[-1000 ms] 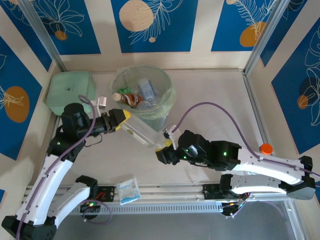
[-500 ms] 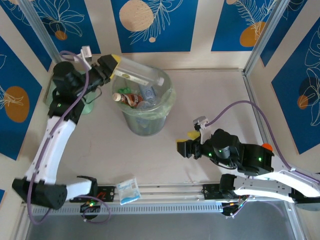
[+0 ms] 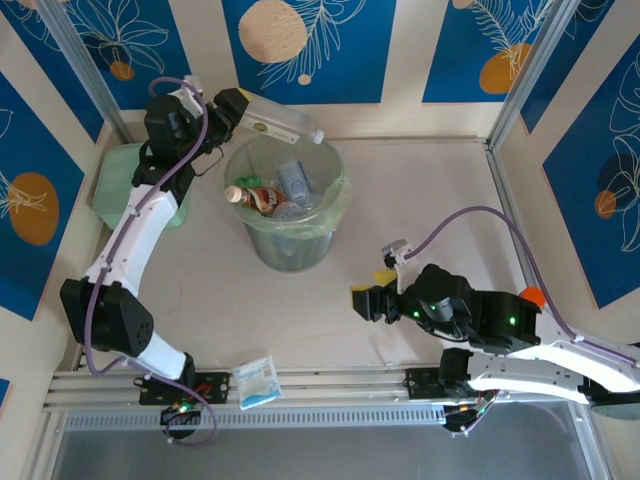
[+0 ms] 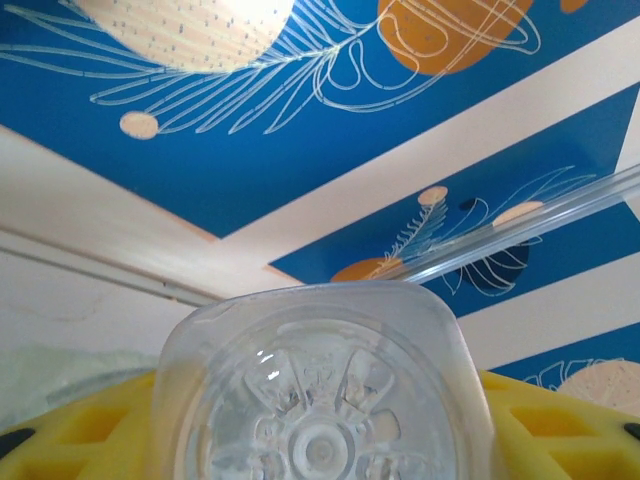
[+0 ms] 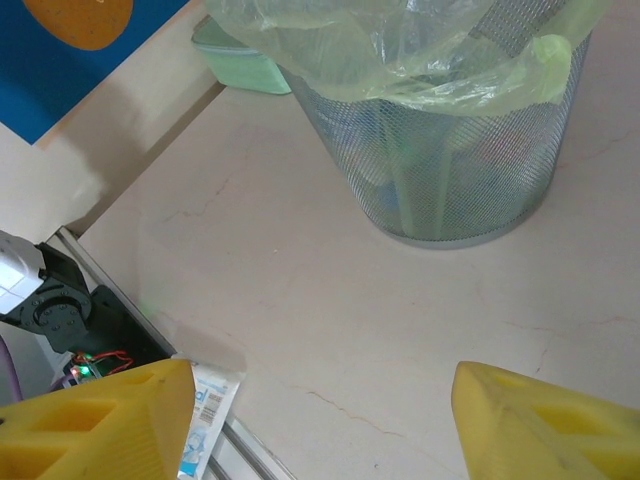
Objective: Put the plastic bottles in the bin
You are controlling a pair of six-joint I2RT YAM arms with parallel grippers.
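The left fingers (image 3: 240,106) pinch the base end of a long clear bottle (image 3: 281,122). In the left wrist view the yellow pads (image 4: 90,440) press against both sides of its ribbed, see-through bottom (image 4: 320,400). The bottle lies nearly level in the upper middle of the top view, its small cap end pointing right, over the far rim of the bin (image 3: 337,205). Inside the bin lie a brown-labelled bottle (image 3: 262,197) and a clear blue-labelled one (image 3: 295,180). The bin's bag liner folds over its mesh-looking wall (image 5: 460,170).

The right fingers (image 3: 370,287) are spread and hold nothing, high over the bench (image 3: 430,190) just right of the middle, yellow pads (image 5: 100,425) well apart.

A flat white-and-blue packet (image 3: 256,381) lies at the bottom edge, a pale-green box (image 3: 118,185) at left.
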